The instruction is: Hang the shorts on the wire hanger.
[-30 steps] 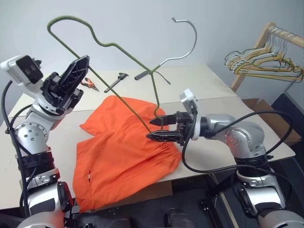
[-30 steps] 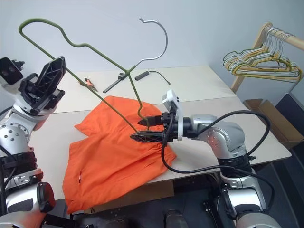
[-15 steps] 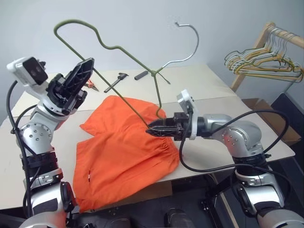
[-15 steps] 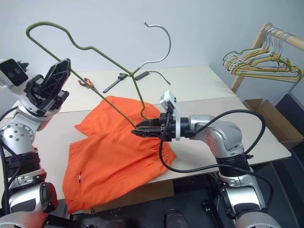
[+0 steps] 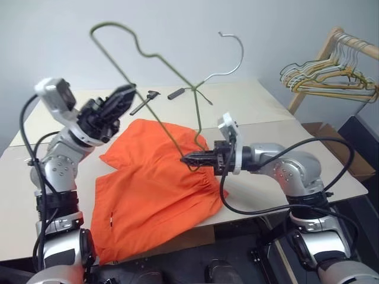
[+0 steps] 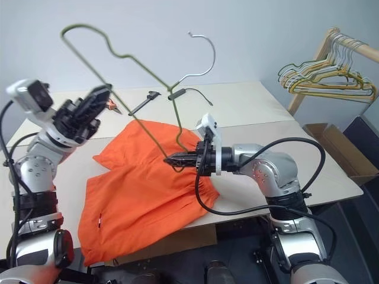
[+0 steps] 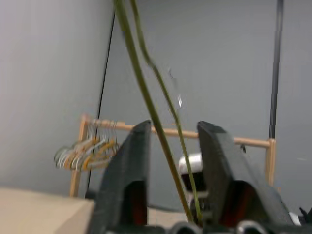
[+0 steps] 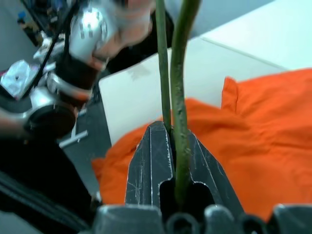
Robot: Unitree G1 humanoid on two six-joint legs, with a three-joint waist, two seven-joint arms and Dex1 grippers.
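Note:
The bright orange shorts (image 5: 154, 189) lie spread flat on the table (image 5: 266, 106). Above them the wire hanger (image 5: 176, 72) stands tilted, an olive-green wire with a silver hook (image 5: 241, 50) at the top. My right gripper (image 5: 186, 158) points level over the shorts and is shut on the hanger's lower corner; in the right wrist view its fingers (image 8: 155, 156) clamp the green wire. My left gripper (image 5: 123, 100) is at the hanger's long side bar. It is open, and the wire runs loose between its fingers (image 7: 136, 161).
A wooden rack (image 5: 340, 38) with several bunched hangers (image 5: 328, 77) stands at the right, with a cardboard box (image 5: 331, 142) below it. At the back of the table lie a dark caliper-like tool (image 5: 145, 102), a black handle with a cable (image 5: 176, 93) and orange-handled pliers (image 6: 112, 105).
My right gripper has closed on the hanger's lower corner. My left gripper has dropped and moved right, and its fingers have parted around the wire. The hanger's top has swung right.

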